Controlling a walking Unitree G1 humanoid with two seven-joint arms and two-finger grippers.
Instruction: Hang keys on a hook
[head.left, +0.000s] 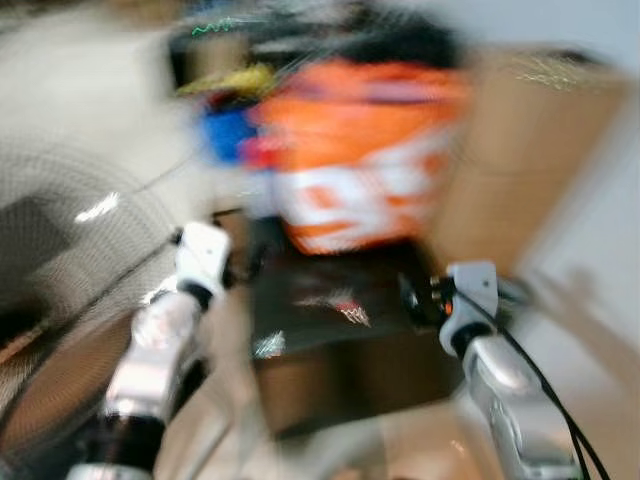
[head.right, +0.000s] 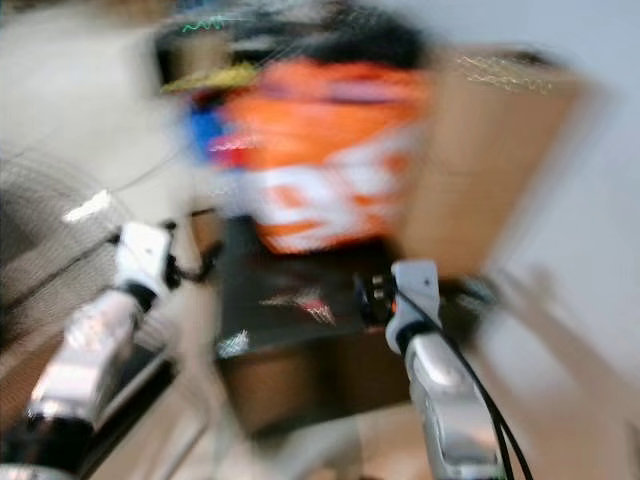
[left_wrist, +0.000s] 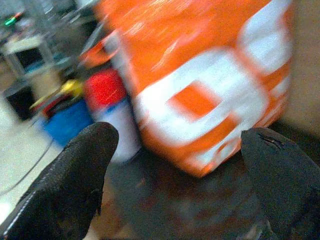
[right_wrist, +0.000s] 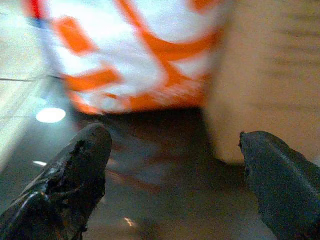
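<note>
The head views are heavily blurred by motion. Both arms are raised in front of me over a dark tabletop (head.left: 320, 340). My left gripper (left_wrist: 175, 185) is open with nothing between its black fingers (left_wrist: 75, 175), and it faces a big orange-and-white bag (left_wrist: 200, 85). My right gripper (right_wrist: 175, 185) is also open and empty, low over the dark top near the same bag (right_wrist: 135, 55). A small reddish-white glint (head.left: 340, 305) lies on the tabletop between the grippers; it is too blurred to identify.
A tall cardboard box (head.left: 520, 150) stands right of the orange bag, against a pale wall. Blue (head.left: 225, 135), yellow (head.left: 225, 80) and red (left_wrist: 104, 89) items sit left of the bag. A round woven surface (head.left: 60, 260) lies at the left.
</note>
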